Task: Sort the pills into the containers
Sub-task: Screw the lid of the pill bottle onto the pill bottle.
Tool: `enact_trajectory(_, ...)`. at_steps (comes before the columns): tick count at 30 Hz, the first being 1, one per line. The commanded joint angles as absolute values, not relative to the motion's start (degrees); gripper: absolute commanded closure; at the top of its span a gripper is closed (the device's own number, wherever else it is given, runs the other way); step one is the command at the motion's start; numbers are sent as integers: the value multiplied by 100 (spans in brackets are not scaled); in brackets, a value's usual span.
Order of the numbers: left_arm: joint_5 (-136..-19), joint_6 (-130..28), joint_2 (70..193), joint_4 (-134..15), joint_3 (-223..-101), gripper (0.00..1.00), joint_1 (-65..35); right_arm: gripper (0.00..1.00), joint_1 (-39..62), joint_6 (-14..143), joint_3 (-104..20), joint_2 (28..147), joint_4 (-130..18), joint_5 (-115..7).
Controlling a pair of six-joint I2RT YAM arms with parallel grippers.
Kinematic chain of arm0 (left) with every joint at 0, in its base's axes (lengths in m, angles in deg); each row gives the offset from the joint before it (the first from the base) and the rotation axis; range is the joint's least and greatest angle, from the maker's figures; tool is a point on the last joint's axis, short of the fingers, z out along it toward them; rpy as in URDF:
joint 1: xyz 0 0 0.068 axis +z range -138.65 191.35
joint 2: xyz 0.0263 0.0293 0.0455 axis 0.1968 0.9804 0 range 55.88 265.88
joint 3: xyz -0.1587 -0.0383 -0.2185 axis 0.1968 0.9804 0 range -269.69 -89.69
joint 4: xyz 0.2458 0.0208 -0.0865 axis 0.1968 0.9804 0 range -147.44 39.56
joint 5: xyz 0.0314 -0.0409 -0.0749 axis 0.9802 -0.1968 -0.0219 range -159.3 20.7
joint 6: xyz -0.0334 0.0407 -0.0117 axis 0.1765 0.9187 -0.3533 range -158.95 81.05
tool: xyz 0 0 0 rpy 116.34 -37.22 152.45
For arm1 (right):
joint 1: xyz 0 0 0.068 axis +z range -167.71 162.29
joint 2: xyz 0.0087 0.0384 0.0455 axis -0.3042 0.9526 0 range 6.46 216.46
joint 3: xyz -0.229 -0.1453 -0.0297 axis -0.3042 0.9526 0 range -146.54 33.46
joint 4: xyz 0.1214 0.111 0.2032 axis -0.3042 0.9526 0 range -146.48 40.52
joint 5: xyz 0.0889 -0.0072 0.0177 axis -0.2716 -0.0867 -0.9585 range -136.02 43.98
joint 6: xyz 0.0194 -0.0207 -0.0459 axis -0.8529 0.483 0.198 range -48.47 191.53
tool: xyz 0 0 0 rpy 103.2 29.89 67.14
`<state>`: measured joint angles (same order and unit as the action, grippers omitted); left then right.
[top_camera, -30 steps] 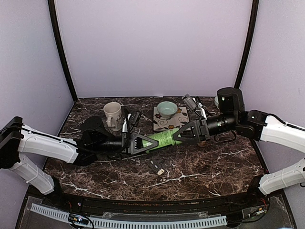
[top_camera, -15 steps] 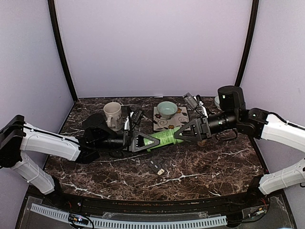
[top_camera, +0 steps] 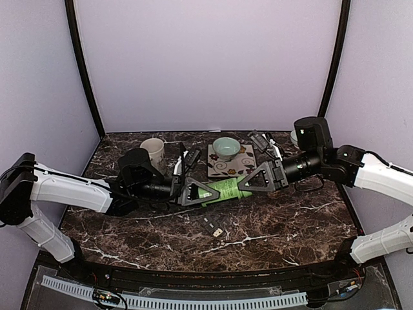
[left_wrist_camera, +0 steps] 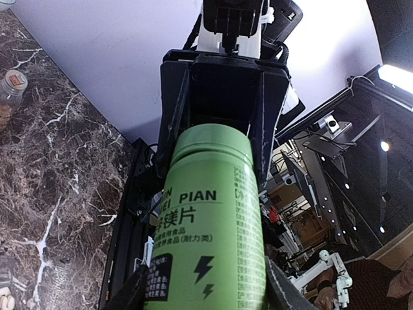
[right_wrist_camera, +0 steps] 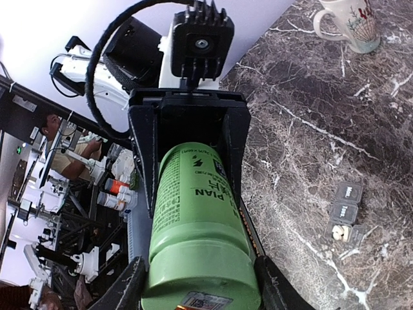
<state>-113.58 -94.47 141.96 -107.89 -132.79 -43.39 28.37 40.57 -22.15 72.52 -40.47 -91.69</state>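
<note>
A green pill bottle (top_camera: pixel 222 189) hangs level over the table between both arms. My left gripper (top_camera: pixel 197 192) is shut on its labelled body (left_wrist_camera: pixel 206 226). My right gripper (top_camera: pixel 255 179) is shut on the cap end (right_wrist_camera: pixel 200 265), with a finger (right_wrist_camera: pixel 129 287) on each side. The containers (top_camera: pixel 211 226) are a dark grey strip of three compartments lying on the marble below the bottle, also in the right wrist view (right_wrist_camera: pixel 345 213). Its end compartment holds a few pale pills (right_wrist_camera: pixel 342 232). The inside of the bottle is hidden.
A cream mug (top_camera: pixel 153 150) stands at the back left, partly behind my left arm. A pale green bowl (top_camera: pixel 226 146) sits on a patterned square tile (top_camera: pixel 240 163) behind the bottle. A small capped vial (left_wrist_camera: pixel 11 81) stands on the marble.
My left arm has pushed to the right and its elbow has risen in front of the mug. The bottle has shifted slightly right. Both grips are unchanged.
</note>
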Motion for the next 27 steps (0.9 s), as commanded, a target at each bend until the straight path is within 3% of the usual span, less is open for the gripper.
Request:
enact_trajectory(1,-10881,-8833,14093,-10748,-13811,100,-4607,64,3023,3484,-2352,7587,-4682,-9131)
enact_trajectory(15,-10200,-8775,14213,-11734,-13741,100,-4786,65,3036,1808,-1766,7429,-5992,-8845)
enact_trajectory(27,-10761,-9819,14445,-12696,-13623,100,-4789,64,3033,2613,-2075,7312,-5683,-9180)
